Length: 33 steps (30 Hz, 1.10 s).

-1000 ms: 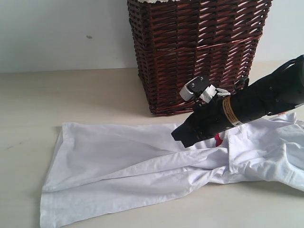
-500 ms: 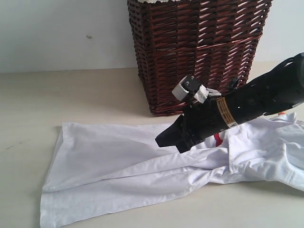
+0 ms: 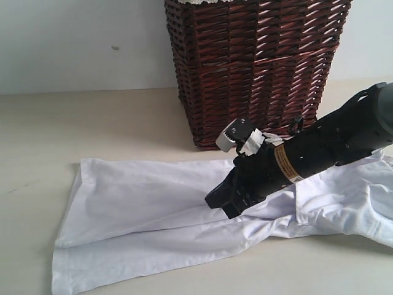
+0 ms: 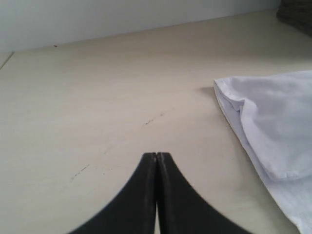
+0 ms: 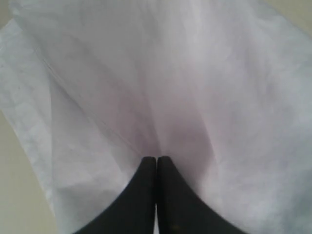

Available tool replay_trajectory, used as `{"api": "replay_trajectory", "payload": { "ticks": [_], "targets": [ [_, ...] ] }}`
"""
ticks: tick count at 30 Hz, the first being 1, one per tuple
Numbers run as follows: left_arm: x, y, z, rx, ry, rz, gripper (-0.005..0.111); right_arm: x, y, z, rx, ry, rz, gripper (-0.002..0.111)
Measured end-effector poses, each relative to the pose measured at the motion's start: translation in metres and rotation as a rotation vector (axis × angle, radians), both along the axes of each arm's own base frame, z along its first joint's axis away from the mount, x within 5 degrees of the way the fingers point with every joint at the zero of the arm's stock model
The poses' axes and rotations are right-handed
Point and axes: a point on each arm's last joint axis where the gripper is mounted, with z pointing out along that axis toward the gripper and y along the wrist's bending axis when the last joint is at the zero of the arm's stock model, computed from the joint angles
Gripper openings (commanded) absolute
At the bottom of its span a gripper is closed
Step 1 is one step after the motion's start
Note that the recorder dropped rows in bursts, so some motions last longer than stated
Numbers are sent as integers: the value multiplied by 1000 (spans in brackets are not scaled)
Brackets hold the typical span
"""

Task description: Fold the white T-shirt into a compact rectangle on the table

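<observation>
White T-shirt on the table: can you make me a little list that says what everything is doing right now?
white T-shirt: spread out and wrinkly on the table, not a tidy rectangle yet
right gripper: shut, tip low over the shirt's middle; cannot tell if it touches
left gripper: shut, over bare table beside the shirt's edge
basket: dark brown wicker, standing behind the shirt

The white T-shirt [image 3: 153, 215] is lying on the table [image 3: 92, 123] before the basket [image 3: 252, 67]; the right gripper [image 3: 217, 201] is hovering above it.
</observation>
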Motion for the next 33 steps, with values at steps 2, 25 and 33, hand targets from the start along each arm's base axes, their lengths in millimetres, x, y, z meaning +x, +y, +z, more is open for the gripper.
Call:
{"api": "replay_trajectory", "payload": {
  "ticks": [2, 25, 33],
  "targets": [
    [0, 0, 0, 0, 0, 0, 0, -1, 0, 0, 10, 20, -6, 1],
    [0, 0, 0, 0, 0, 0, 0, 0, -4, -9, -56, -125, 62, 1],
    [0, 0, 0, 0, 0, 0, 0, 2, -3, -16, -46, -129, 53, 1]
  ]
}}
